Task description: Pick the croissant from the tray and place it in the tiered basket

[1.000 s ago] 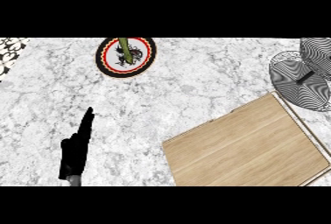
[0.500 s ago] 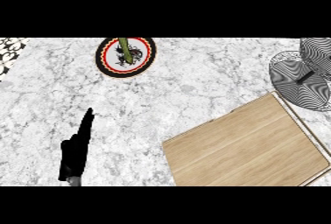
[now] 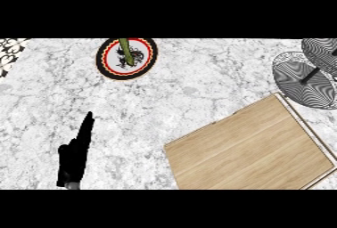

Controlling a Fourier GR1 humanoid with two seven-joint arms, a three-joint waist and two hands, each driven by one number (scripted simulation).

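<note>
Head view. The left hand [image 3: 74,156], fingers straight and holding nothing, shows at lower left over the marble counter [image 3: 197,89]. The wooden tray [image 3: 250,147] lies at lower right, with the tiered basket [image 3: 306,78] just beyond its far corner. Where the croissant is cannot be told.

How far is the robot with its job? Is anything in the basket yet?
The picking looks done. The tiered basket shows nothing inside, and no croissant shows on the wooden tray either. The left hand rests open at the lower left, holding nothing. At most the placing is left.
</note>
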